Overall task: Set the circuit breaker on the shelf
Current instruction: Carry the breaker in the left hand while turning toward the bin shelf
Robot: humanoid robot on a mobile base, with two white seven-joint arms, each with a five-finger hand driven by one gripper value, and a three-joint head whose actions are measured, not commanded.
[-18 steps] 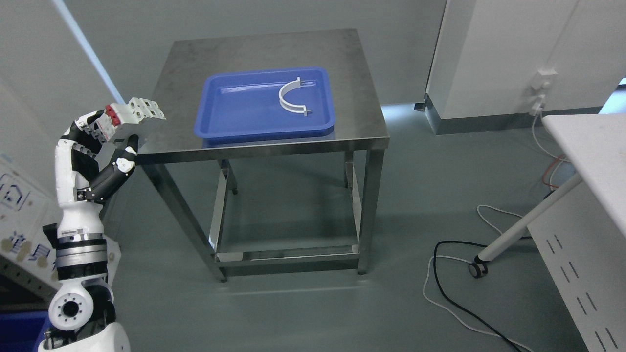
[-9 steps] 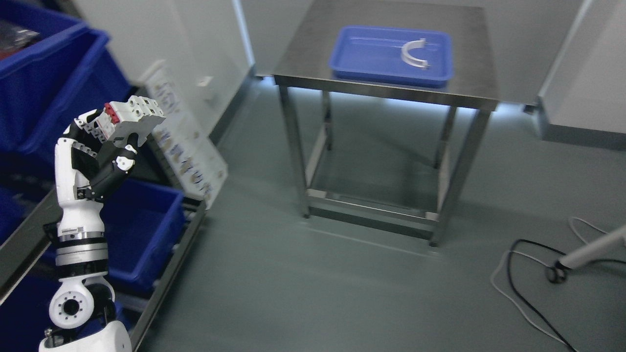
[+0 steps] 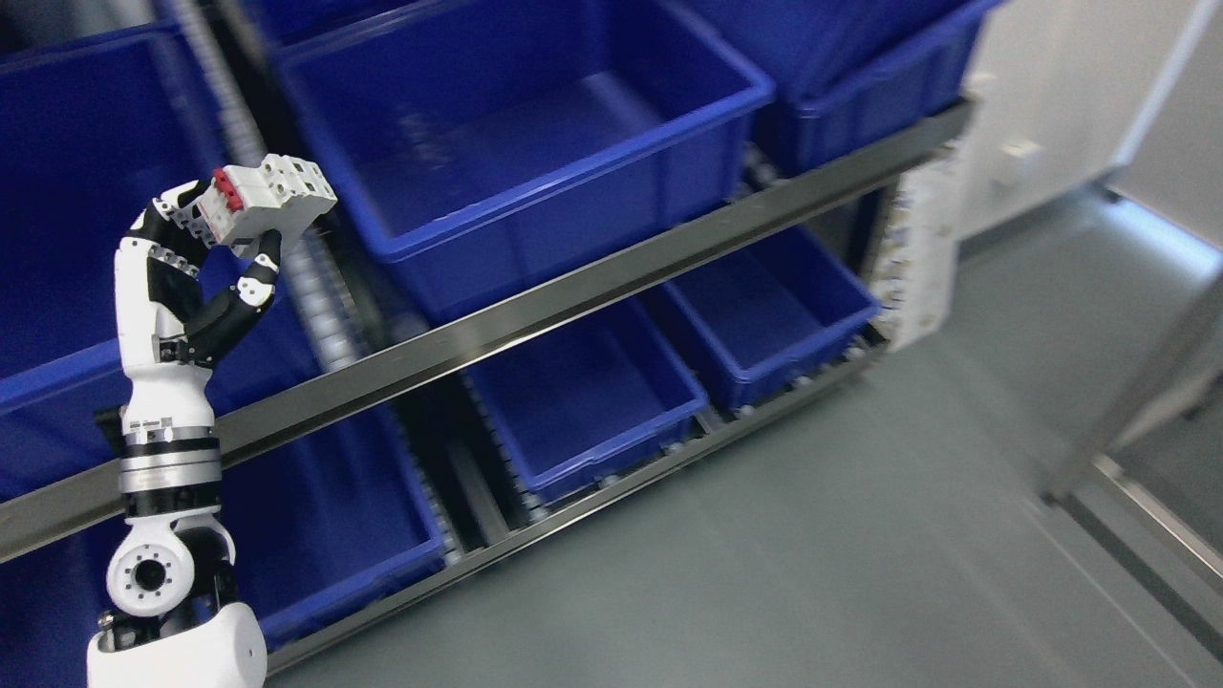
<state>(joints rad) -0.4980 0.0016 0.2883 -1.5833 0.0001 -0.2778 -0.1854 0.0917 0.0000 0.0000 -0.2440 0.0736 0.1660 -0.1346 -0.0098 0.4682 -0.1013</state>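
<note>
Carriage is the step in hand: the circuit breaker [image 3: 269, 199] is already grasped and raised in front of the shelf [image 3: 592, 277], and what remains, as I judge it, is the placing itself. The left hand [image 3: 215, 248] is clenched on the breaker, with the fingers wrapped over the end that carries the red toggles and the thumb pressed up against its underside. The white body of the breaker juts out from the top of the hand toward the right, tilted, its far end pointing at the rack. The right arm does not show in the head view.

The breaker hangs in the air, touching nothing but the hand. In the picture it sits over the roller track [image 3: 320, 287] that runs between two blue bins of the upper tier: a large empty blue bin [image 3: 535, 124] just to the right of it, and another blue bin [image 3: 67, 210] behind the forearm on the left. How far the hand really stands from the rack is hard to say, since the whole view is somewhat blurred and depth is poor here. Lower down, beneath the steel front rail, smaller blue bins [image 3: 764, 306] sit on the bottom tier.

The next move probably calls for a further turn to the left, carrying the breaker over the bin behind the forearm, lowering it close to the bin floor, and only then loosening the fingers so it does not drop or tumble.
</note>
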